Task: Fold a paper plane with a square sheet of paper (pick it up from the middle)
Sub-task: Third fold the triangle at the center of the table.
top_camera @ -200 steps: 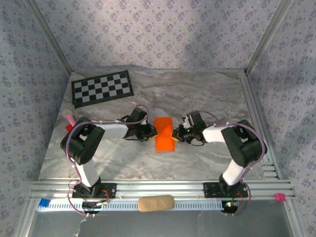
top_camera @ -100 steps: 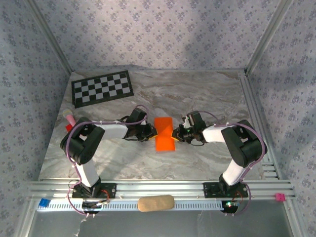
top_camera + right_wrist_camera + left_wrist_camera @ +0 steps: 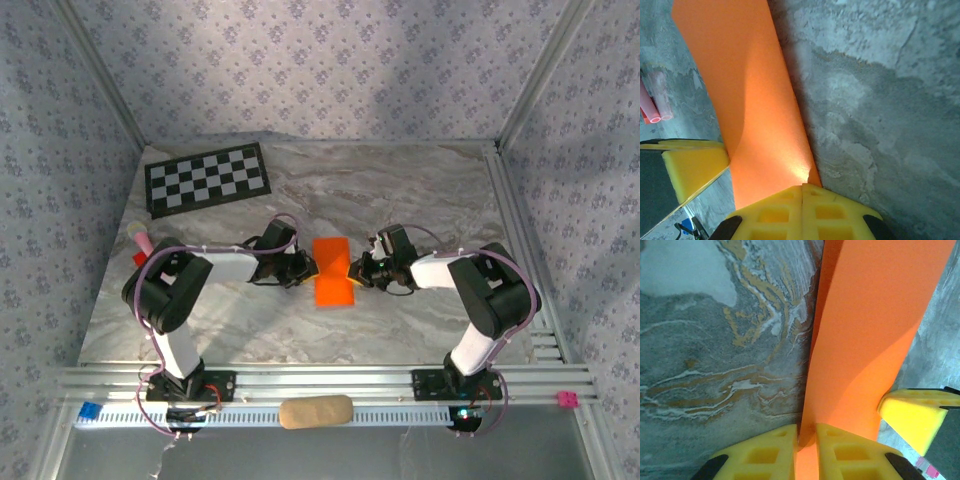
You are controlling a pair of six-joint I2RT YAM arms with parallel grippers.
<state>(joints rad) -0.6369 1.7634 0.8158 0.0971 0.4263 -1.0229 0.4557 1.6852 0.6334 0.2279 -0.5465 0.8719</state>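
— Where was the square sheet of paper (image 3: 333,272)?
— Folded, mid table (image 3: 430,200), long axis running away from the bases; left gripper (image 3: 806,432) was part open at its left edge, right gripper (image 3: 802,189) clamped its right.

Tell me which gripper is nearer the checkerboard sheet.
Left. The left gripper is diagonally right of the checkerboard sheet; the right gripper lies farther right, beyond the orange paper.

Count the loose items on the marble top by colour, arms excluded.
Orange: 1, folded orange paper sheet
Black-and-white: 1, checkerboard sheet
Red and pink: 1, small red and pink object at the left edge
Total: 3
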